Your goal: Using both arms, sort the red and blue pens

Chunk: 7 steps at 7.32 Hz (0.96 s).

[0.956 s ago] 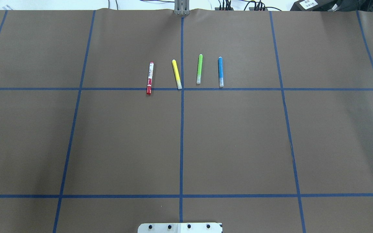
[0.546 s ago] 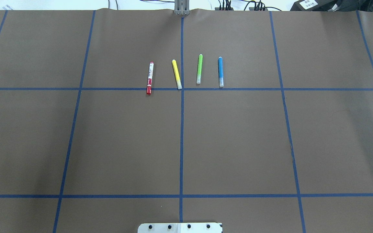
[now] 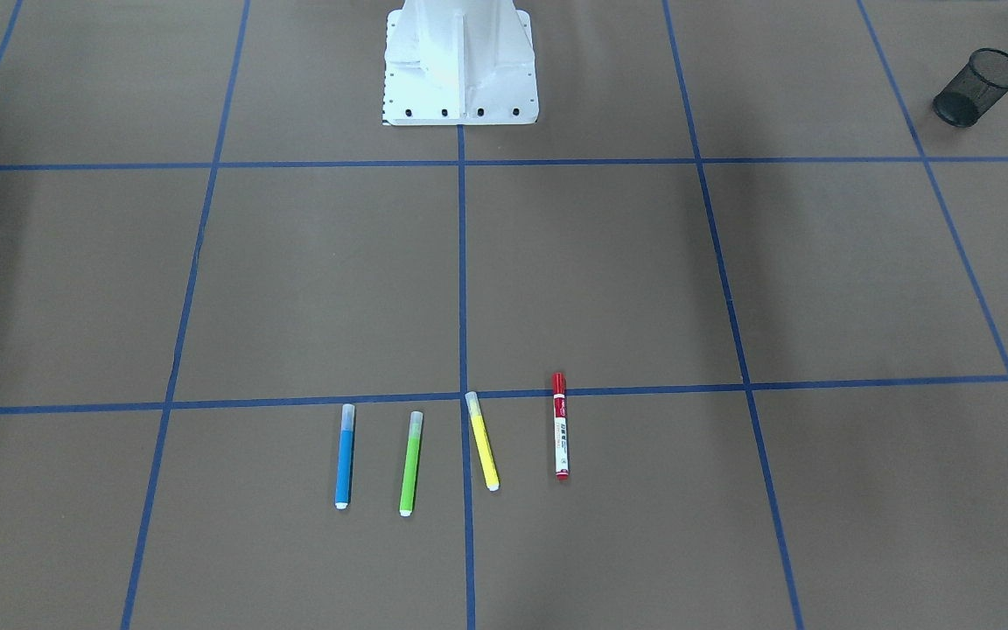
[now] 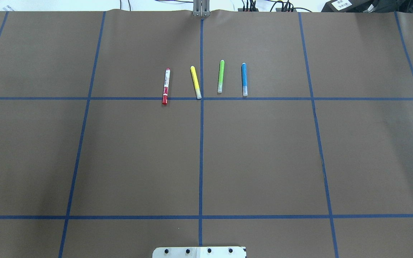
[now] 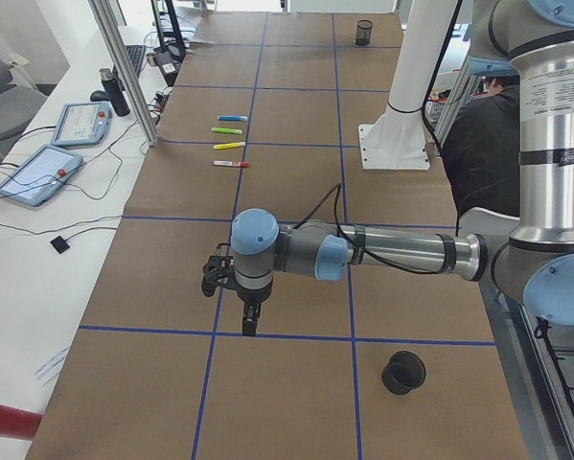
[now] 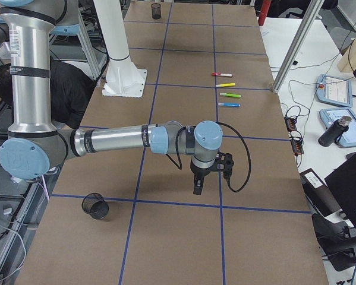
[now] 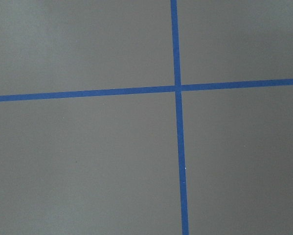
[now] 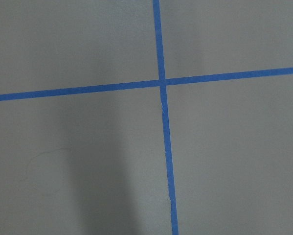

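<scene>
The red pen (image 4: pixel 165 86), white-barrelled with a red cap, lies at the left end of a row of markers on the brown table cover; it also shows in the front view (image 3: pixel 561 426). The blue pen (image 4: pixel 244 79) lies at the row's right end. My left gripper (image 5: pixel 250 321) hangs over a blue tape line far from the pens, seen only in the left side view; I cannot tell if it is open. My right gripper (image 6: pixel 197 187) hangs likewise at the other end, state unclear. Both wrist views show only tape crossings.
A yellow marker (image 4: pixel 195 82) and a green marker (image 4: pixel 221 76) lie between the two pens. One black mesh cup (image 5: pixel 402 372) stands near the left arm, another (image 6: pixel 95 205) near the right arm. The white stand sits at the middle of the table's long edge.
</scene>
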Each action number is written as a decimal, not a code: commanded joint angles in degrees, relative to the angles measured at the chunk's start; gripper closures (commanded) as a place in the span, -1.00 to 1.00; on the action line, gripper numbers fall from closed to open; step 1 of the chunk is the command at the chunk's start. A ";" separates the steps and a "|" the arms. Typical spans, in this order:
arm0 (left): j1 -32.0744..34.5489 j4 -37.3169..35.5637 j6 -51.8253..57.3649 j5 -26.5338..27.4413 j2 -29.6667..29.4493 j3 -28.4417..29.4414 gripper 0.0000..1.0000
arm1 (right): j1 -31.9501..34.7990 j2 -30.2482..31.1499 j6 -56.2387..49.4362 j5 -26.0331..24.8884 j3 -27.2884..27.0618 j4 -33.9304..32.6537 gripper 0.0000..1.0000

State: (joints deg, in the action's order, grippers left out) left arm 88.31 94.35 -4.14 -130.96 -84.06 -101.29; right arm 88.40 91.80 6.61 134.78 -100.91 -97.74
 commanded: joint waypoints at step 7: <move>-29.38 -0.56 -23.02 0.70 -41.13 17.31 -1.00 | -21.06 -24.21 8.06 -10.77 1.41 1.06 -1.00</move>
State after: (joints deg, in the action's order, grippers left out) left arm 63.52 93.93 -25.67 -130.37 -117.97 -90.54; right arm 70.36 69.92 13.76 126.06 -100.51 -97.01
